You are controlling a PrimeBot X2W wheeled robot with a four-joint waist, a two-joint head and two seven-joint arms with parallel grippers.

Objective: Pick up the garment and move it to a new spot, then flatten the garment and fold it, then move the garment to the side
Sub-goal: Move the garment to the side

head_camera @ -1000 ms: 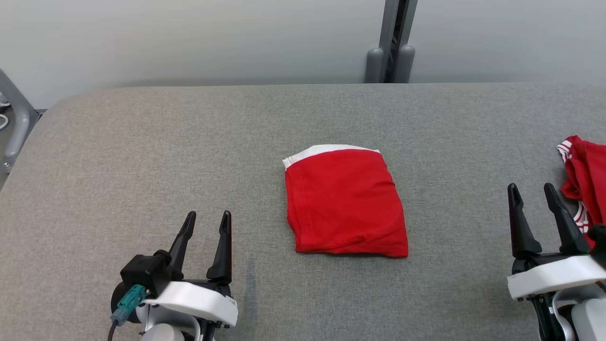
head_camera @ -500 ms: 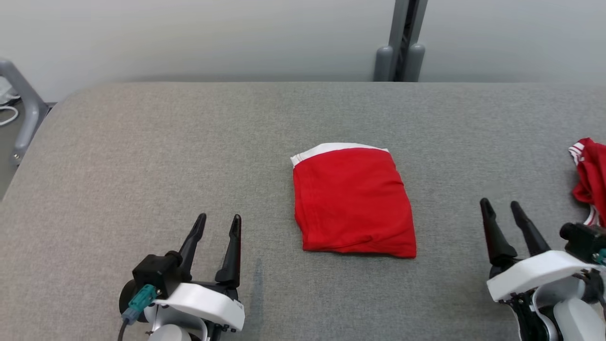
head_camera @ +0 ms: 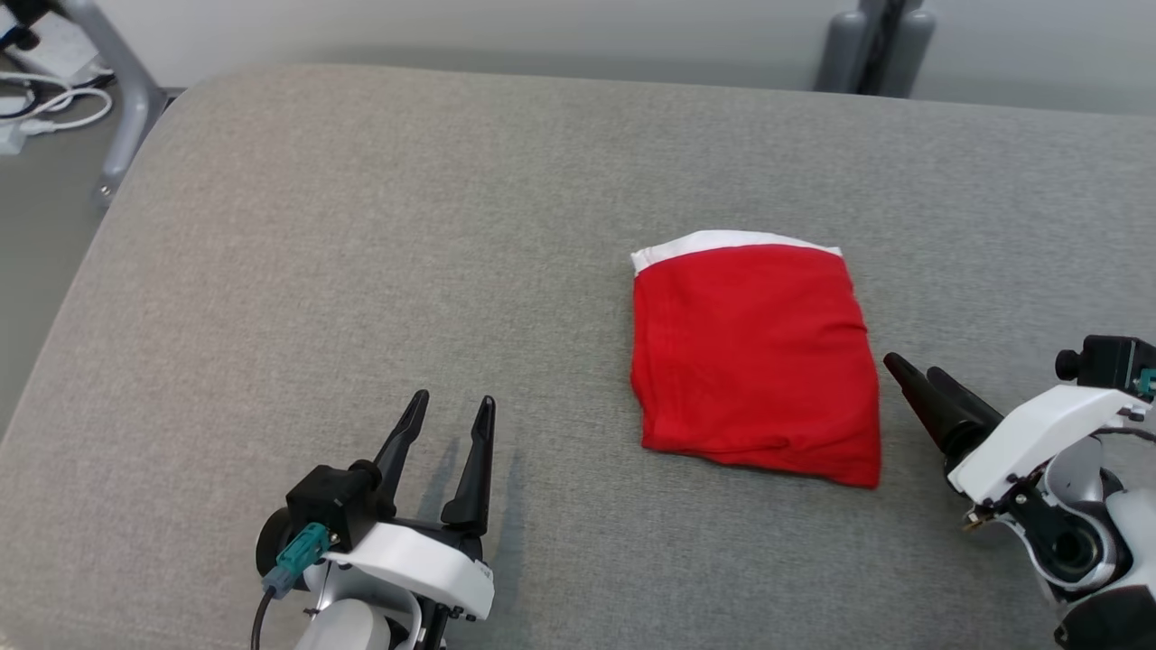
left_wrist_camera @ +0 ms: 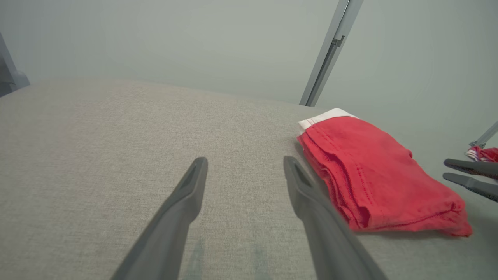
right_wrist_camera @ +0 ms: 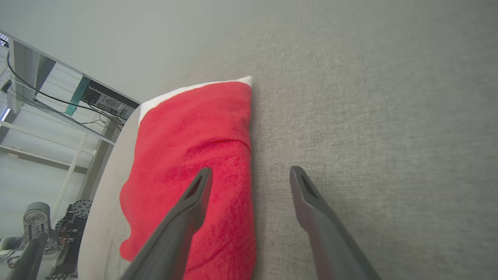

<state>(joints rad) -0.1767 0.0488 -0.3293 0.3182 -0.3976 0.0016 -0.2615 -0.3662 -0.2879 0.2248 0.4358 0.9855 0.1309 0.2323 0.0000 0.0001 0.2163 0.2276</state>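
The garment (head_camera: 754, 357) is a folded red piece with a white band along its far edge, lying flat on the grey padded table (head_camera: 361, 226), right of centre. My right gripper (head_camera: 912, 368) is open, its tips pointing left just off the garment's right edge. In the right wrist view one of that gripper's (right_wrist_camera: 251, 171) fingers (right_wrist_camera: 194, 194) hangs over the red garment (right_wrist_camera: 194, 147) and the other over bare table. My left gripper (head_camera: 453, 402) is open and empty near the front edge, well left of the garment. In the left wrist view this gripper (left_wrist_camera: 245, 161) has the garment (left_wrist_camera: 373, 171) to its right.
A second red cloth with white stripes (left_wrist_camera: 482, 153) lies far off to the right. A grey metal frame leg (head_camera: 117, 72) and white cables (head_camera: 54, 99) stand beyond the table's left end. Grey posts (head_camera: 871, 41) rise behind the far edge.
The head camera has turned, shifting the whole picture right and up. My right gripper has swung to point left and come up to the garment's right edge. The left gripper keeps its pose.
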